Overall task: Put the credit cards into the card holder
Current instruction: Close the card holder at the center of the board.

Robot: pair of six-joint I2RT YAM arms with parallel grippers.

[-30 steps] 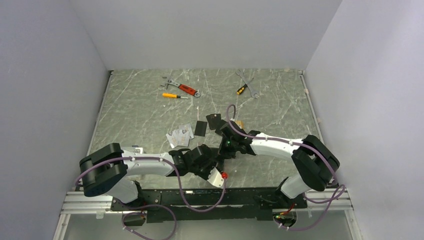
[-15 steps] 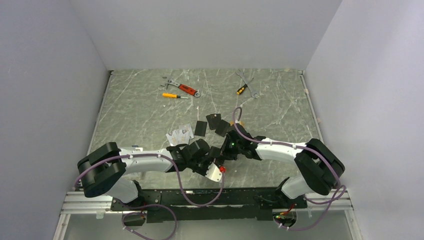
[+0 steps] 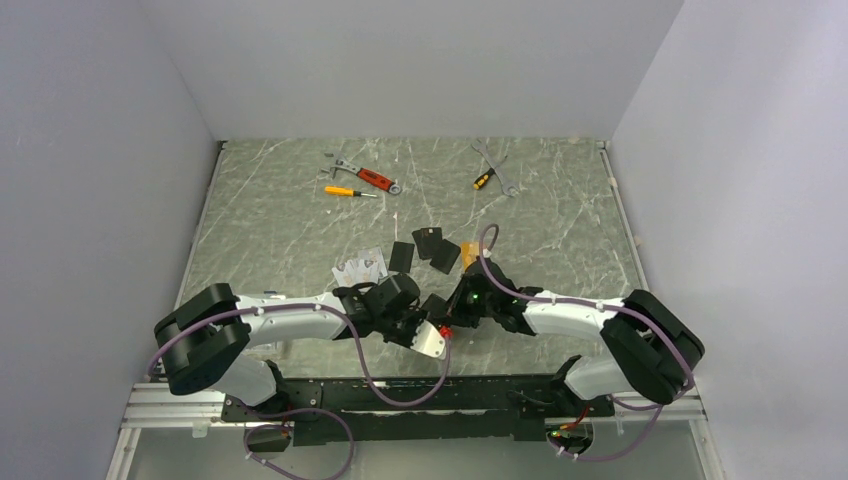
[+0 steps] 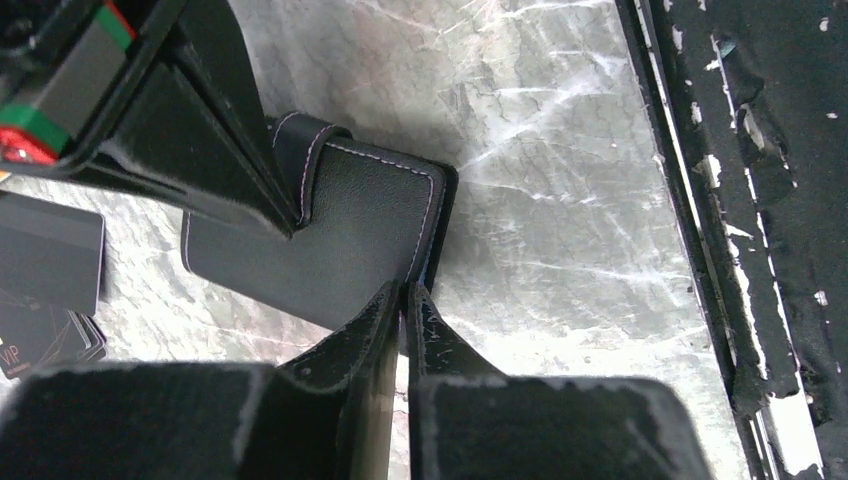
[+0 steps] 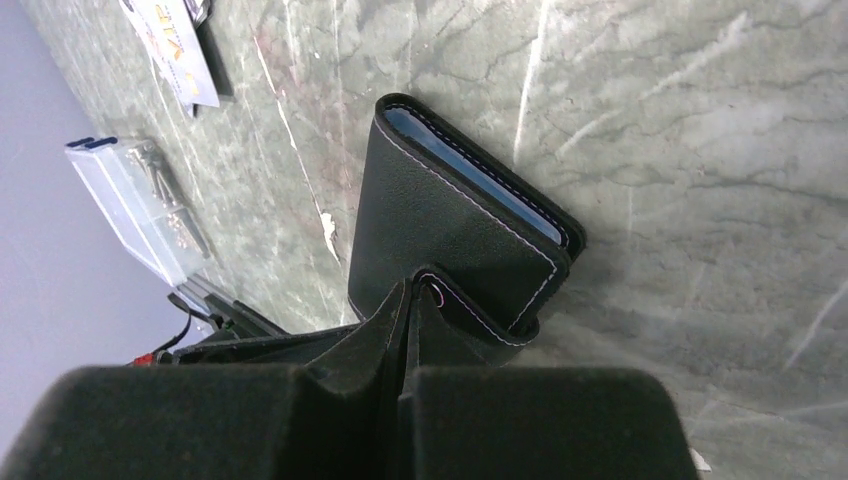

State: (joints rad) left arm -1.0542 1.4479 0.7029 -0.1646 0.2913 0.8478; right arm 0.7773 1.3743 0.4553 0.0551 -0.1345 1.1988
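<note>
The black card holder (image 4: 330,230) lies folded on the marble table, between both grippers near the front edge (image 3: 436,303). My left gripper (image 4: 403,292) is slightly open at its stitched corner edge. My right gripper (image 5: 410,285) is shut on the holder's snap strap (image 5: 470,310), and a blue-grey lining shows at the holder's (image 5: 440,210) far edge. The credit cards lie behind the grippers: silver printed ones (image 3: 360,268), black ones (image 3: 401,257) (image 3: 430,242) and a gold-orange one (image 3: 468,250). A black card (image 4: 50,250) shows in the left wrist view.
Tools lie at the back of the table: a red-handled wrench (image 3: 366,177), a yellow screwdriver (image 3: 345,191) and a spanner (image 3: 495,165). A clear plastic box (image 5: 130,205) sits at the left in the right wrist view. The table's black front rail (image 4: 740,200) runs close beside the holder.
My right gripper has moved only slightly at the card holder. My left gripper has come up to it and begun to open at its edge.
</note>
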